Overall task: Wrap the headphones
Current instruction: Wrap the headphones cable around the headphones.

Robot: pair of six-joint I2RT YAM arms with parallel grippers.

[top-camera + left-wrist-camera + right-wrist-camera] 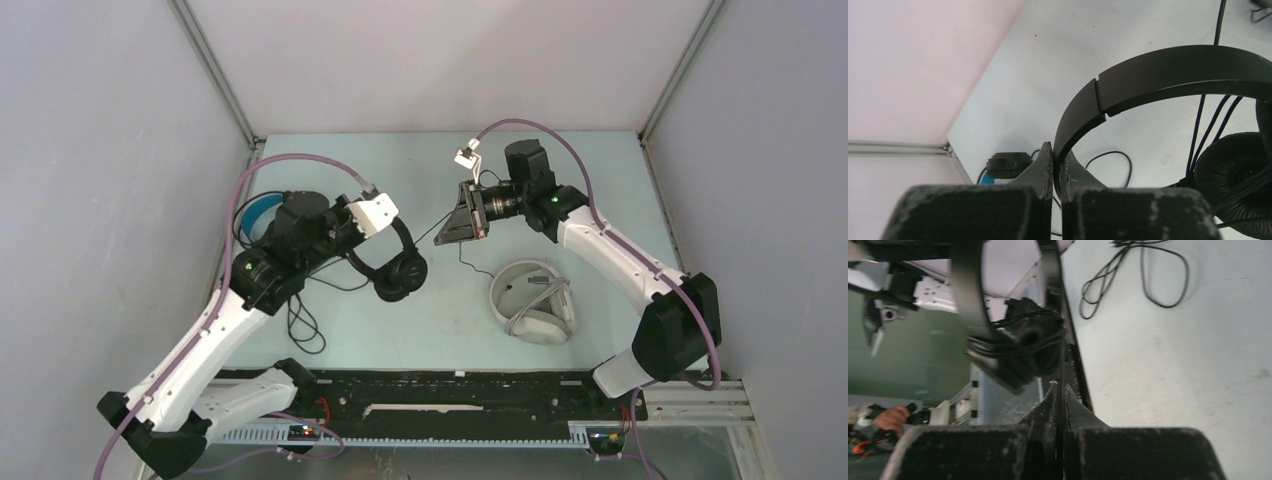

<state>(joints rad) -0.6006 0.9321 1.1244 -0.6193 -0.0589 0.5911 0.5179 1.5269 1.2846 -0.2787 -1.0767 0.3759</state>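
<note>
Three headsets in view. Thin black headset (398,272) sits left of centre, its headband (1158,70) pinched between the closed fingers of the left hand (1054,150). Cannot tell if its ear cup touches the surface (400,160). Several turns of its cable (432,230) are wound about the ear cup; one thin strand runs to the right hand (1058,389), which is closed on it. White headset (535,305) lies on the surface, near right, apart from both hands. Blue-lined headset (258,212) lies far left, partly hidden behind the left arm. Loose cable loops (305,325) lie beside that arm.
</note>
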